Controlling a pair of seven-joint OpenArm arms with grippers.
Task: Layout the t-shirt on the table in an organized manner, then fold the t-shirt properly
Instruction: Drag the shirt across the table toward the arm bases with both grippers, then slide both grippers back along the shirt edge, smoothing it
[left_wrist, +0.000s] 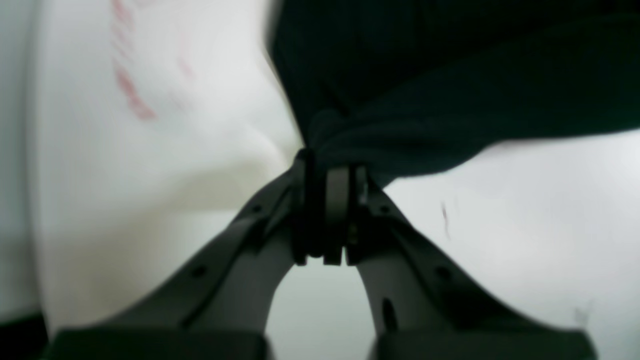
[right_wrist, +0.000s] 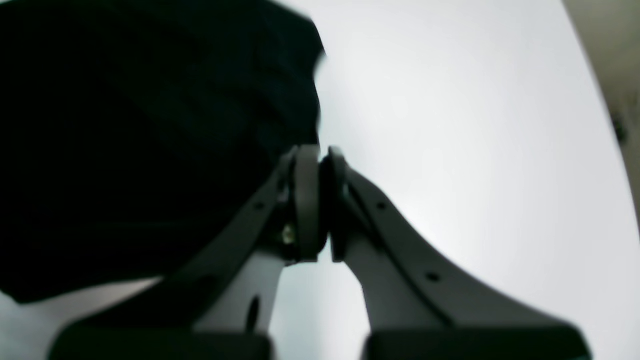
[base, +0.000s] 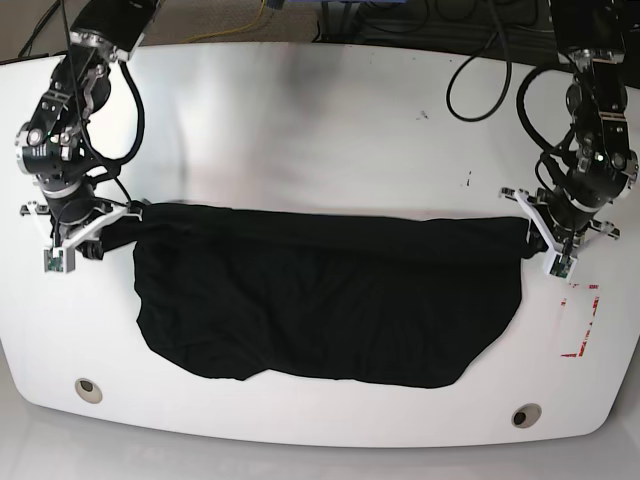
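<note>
The black t-shirt (base: 320, 300) is stretched wide across the white table (base: 320, 130), pulled taut along its far edge and sagging toward the near edge. My left gripper (base: 532, 232), at the base view's right, is shut on the shirt's right corner; the left wrist view shows the fingers (left_wrist: 336, 195) pinching bunched black cloth (left_wrist: 450, 75). At the base view's left, my right gripper (base: 128, 213) is shut on the shirt's other corner. In the right wrist view its closed pads (right_wrist: 307, 200) clamp the edge of the dark fabric (right_wrist: 150, 150).
A red rectangular outline (base: 580, 320) marks the table near my left gripper, also visible as red streaks (left_wrist: 132, 92). Two round metal inserts (base: 88, 389) (base: 525, 415) sit near the front edge. Cables (base: 480, 70) hang over the far edge.
</note>
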